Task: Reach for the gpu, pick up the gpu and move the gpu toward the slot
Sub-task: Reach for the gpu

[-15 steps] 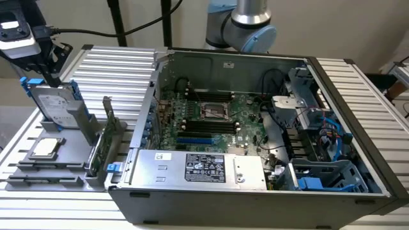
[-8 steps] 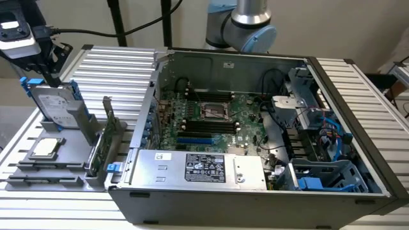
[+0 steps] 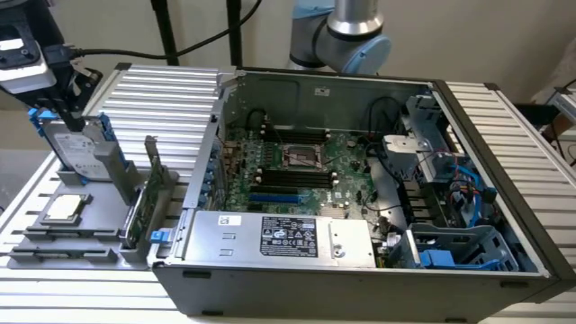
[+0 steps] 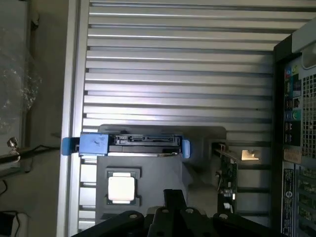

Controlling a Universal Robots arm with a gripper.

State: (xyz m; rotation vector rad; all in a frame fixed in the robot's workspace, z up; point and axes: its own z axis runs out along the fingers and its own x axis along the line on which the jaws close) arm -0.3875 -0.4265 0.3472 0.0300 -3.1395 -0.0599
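Note:
The gpu (image 3: 153, 183) is a thin green card standing on edge in the grey holder (image 3: 108, 202), at the exterior view's left, just outside the open computer case. In the wrist view the gpu (image 4: 227, 174) appears edge-on with its silver bracket (image 4: 249, 156). My gripper (image 3: 70, 115) hangs above the silver hard drive with blue rails (image 3: 77, 154), off to the side of the gpu and not touching it. In the wrist view the gripper (image 4: 174, 198) looks shut, with nothing held. The blue expansion slots (image 3: 274, 198) lie on the motherboard inside the case.
A square silver processor chip (image 3: 67, 208) lies in the holder in front of the hard drive. The case wall (image 3: 209, 145) stands between the holder and the motherboard (image 3: 306, 169). A power supply (image 3: 279, 236) and drive cage (image 3: 463, 246) fill the case's near side.

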